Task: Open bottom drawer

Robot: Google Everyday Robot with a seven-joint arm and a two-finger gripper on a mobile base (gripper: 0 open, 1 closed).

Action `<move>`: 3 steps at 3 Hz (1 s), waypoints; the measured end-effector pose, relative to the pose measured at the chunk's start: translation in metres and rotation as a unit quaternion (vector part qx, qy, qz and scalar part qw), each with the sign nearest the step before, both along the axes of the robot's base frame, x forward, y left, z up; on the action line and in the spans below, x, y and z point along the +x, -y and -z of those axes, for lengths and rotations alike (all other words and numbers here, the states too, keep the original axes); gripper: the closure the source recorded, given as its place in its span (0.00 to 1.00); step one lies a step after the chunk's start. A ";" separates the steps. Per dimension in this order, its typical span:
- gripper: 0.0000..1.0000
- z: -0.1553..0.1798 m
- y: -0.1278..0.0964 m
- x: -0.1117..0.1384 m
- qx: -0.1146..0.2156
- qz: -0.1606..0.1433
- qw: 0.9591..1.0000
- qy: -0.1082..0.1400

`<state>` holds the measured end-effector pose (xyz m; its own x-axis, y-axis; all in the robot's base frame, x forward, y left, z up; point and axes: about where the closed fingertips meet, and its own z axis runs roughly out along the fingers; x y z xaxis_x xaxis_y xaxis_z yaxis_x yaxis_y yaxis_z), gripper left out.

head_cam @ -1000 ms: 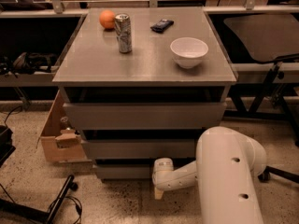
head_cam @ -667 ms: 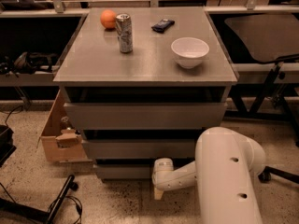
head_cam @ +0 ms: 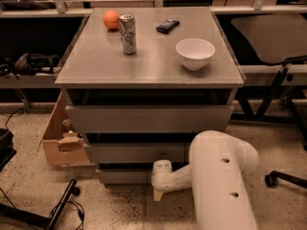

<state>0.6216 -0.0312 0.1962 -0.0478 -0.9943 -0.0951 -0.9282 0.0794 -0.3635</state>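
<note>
The arm has moved slightly; claw (head_cam: 158, 191), openness unclear, hangs just before the bottom drawer (head_cam: 122, 175).

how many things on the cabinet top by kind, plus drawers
orange: 1
can: 1
bowl: 1
dark item: 1
drawers: 3
total: 7
gripper sits low at the bottom drawer front

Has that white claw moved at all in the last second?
Yes. The claw has shifted slightly, close by the bottom drawer front.

An orange (head_cam: 111, 19), can (head_cam: 127, 33), dark object (head_cam: 167, 26) and white bowl (head_cam: 195, 53) sit on the cabinet top (head_cam: 158, 71).
</note>
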 end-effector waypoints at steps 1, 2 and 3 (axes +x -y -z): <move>0.17 0.011 -0.009 0.010 0.004 -0.002 1.000 -0.007; 0.41 0.026 -0.010 0.007 0.008 0.005 0.999 -0.032; 0.65 0.034 0.000 -0.009 0.003 0.021 0.998 -0.060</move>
